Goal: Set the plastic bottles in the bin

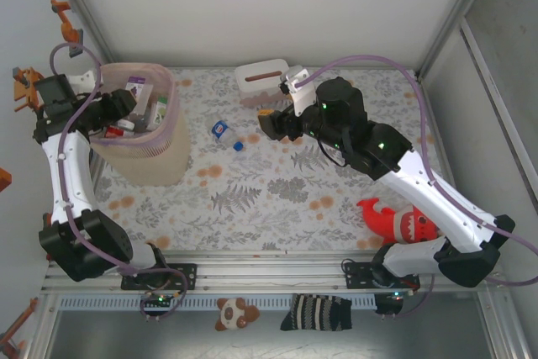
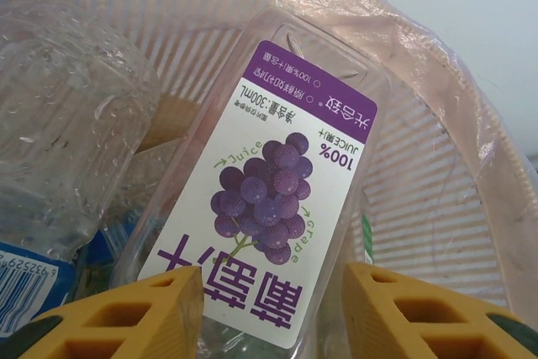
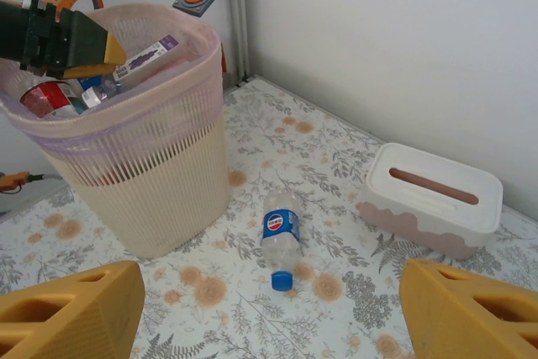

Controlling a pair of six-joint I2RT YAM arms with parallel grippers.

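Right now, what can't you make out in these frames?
- Left wrist view: whether the left pincer truly clamps the grape juice bottle; the bottom edge cuts off its fingers.
- Top view: how many bottles lie in the bin; the left arm covers some, and the rest are too small.
- Top view: part of the red plush shark, behind the right arm.

Floral table [image 1: 277,199]: bin [image 1: 151,161], bottle [image 1: 225,132], tissue box [image 1: 262,81], red plush shark [image 1: 395,220].
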